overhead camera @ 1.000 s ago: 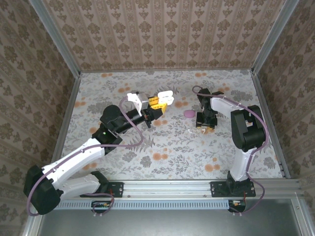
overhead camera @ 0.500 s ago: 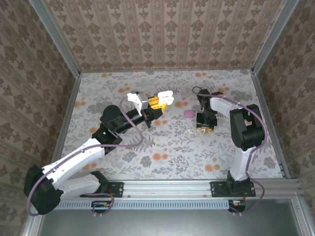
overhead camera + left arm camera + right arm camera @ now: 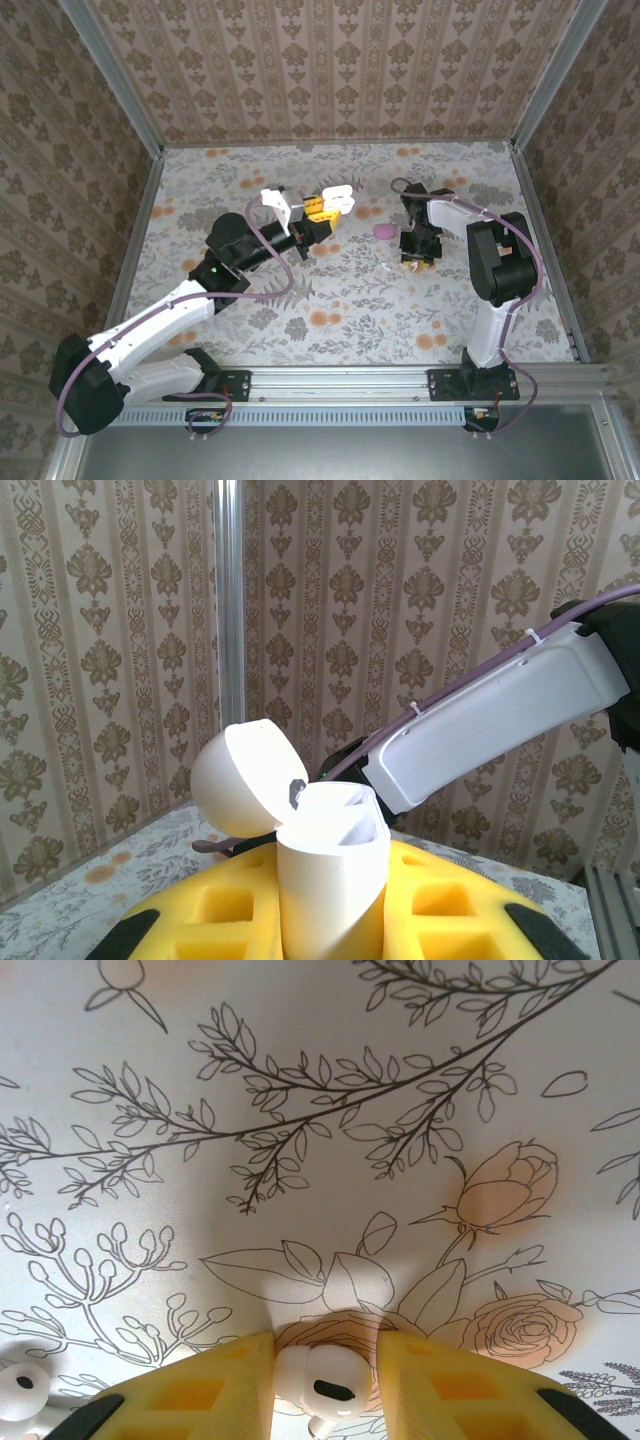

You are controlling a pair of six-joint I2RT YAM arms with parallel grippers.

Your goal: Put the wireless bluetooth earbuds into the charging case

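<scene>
My left gripper [image 3: 330, 925] is shut on the white charging case [image 3: 330, 880], held upright between its yellow pads with the round lid [image 3: 240, 780] flipped open to the left. From above, the case [image 3: 337, 196] hangs over the table's far middle. My right gripper [image 3: 325, 1385] is down at the tablecloth with a white earbud [image 3: 340, 1372] lying between its yellow pads. The left pad touches the bud and a sliver of gap shows on the right. Another white earbud [image 3: 18, 1392] lies at the lower left. From above, the right gripper [image 3: 418, 256] stands right of centre.
A small pink oval thing [image 3: 383, 231] lies on the floral tablecloth [image 3: 330, 290] between the two grippers. Patterned walls with metal rails [image 3: 135, 215] close the table on three sides. The right arm's white link [image 3: 500, 715] crosses behind the case.
The right gripper's jaws have narrowed around the earbud while staying at the same spot. The left arm has held still with the case.
</scene>
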